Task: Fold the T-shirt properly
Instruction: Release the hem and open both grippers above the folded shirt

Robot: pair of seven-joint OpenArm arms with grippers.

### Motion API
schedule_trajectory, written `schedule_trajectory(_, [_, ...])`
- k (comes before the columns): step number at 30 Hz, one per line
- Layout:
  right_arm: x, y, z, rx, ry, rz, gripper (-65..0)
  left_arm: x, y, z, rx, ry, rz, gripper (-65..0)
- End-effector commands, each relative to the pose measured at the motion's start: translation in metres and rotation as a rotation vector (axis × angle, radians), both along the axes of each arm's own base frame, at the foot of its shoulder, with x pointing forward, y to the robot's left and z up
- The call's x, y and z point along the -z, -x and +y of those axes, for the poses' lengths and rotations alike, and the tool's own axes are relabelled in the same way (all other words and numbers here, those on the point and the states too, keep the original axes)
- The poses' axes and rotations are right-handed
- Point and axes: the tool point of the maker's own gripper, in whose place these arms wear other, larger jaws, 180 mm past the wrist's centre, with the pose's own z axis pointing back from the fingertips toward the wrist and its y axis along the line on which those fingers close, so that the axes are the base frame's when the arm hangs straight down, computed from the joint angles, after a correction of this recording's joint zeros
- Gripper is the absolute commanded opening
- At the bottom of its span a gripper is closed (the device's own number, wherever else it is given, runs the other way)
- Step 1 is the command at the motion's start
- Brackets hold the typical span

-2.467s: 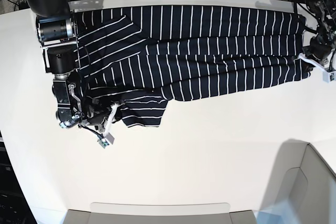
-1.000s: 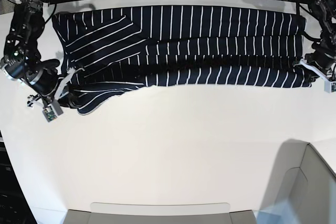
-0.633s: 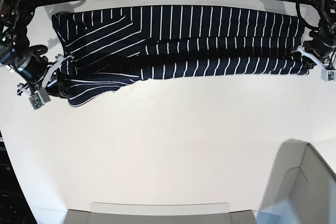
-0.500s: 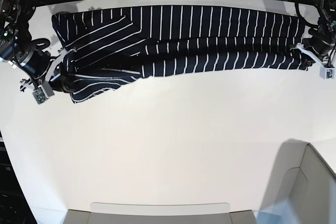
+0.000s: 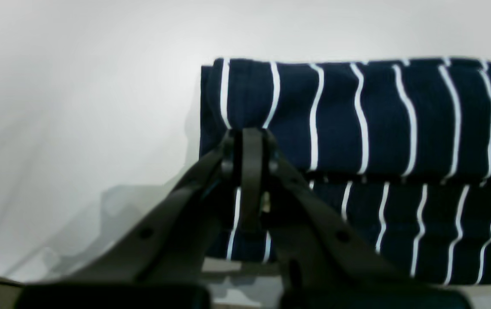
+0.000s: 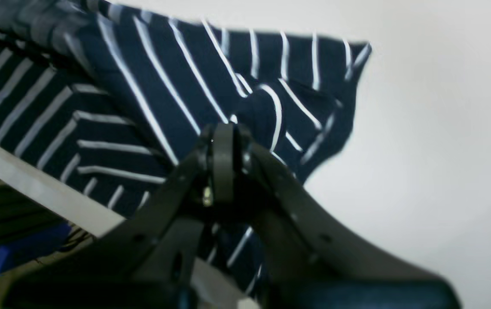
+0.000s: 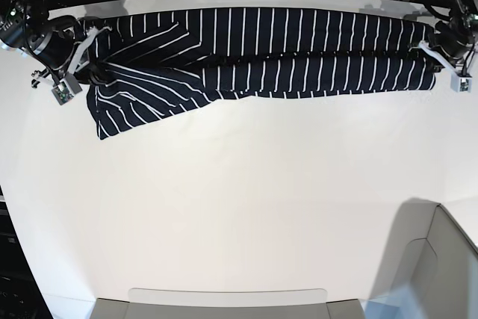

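While base shows T-shirt (image 7: 261, 50) whole, right wrist shows claw (image 6: 224, 141) pinching it

White table (image 7: 246, 207); striped T-shirt (image 7: 284, 50) stretched along its far edge

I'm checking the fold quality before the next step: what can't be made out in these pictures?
- Left wrist: left gripper hides the T-shirt layers it pinches.
- Right wrist: blurred; right gripper covers its grip point.
- Base: arms cut off at the edges; under-layers of the shirt hidden.
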Motion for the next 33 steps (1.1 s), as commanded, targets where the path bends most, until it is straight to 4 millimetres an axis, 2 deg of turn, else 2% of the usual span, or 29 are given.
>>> schedule_trajectory(1, [-0.006,0.001,0.000,-0.014,0.001,-0.017,-65.0,-0.010,-0.004,0.006,0.004,-0.026,-0.026,-65.0])
schedule_trajectory(6, [0.008,0.021,0.000,-0.014,0.002,0.051,-65.0,-0.006,-0.001,0.004,-0.001,-0.019,-0.018,-65.0])
schedule_trajectory(10, [0.014,0.030,-0.001,-0.010,0.006,0.081,-65.0,-0.001,0.008,0.003,0.000,-0.016,0.006,-65.0])
schedule_trajectory(17, [0.015,0.029,0.000,-0.008,-0.001,0.082,-65.0,0.015,0.019,0.005,-0.045,0.021,0.042,-65.0])
schedule_trajectory(20, [0.015,0.029,0.000,-0.008,-0.001,0.082,-65.0,0.016,0.020,0.004,-0.047,0.025,0.045,-65.0])
schedule_trajectory(22, [0.015,0.029,0.000,-0.008,-0.001,0.082,-65.0,0.016,0.020,0.003,-0.046,0.028,0.041,-57.7])
schedule_trajectory(24, [0.015,0.029,0.000,-0.010,-0.001,0.083,-58.8,0.014,0.018,0.003,-0.039,0.024,0.038,-50.5])
schedule_trajectory(25, [0.016,0.030,0.002,-0.019,-0.003,0.088,-56.3,0.012,0.017,0.003,-0.035,0.020,0.033,-49.7])
schedule_trajectory(27, [0.018,0.031,0.006,-0.030,-0.007,0.093,-51.8,0.008,0.015,0.003,-0.028,0.012,0.024,-49.7])
schedule_trajectory(29, [0.019,0.032,0.010,-0.042,-0.014,0.099,-49.0,0.000,0.016,0.013,-0.057,-0.005,0.010,-49.7])
schedule_trajectory(33, [0.021,0.030,0.023,-0.077,-0.032,0.100,-46.9,-0.012,0.022,0.032,-0.110,-0.032,-0.007,-49.7])
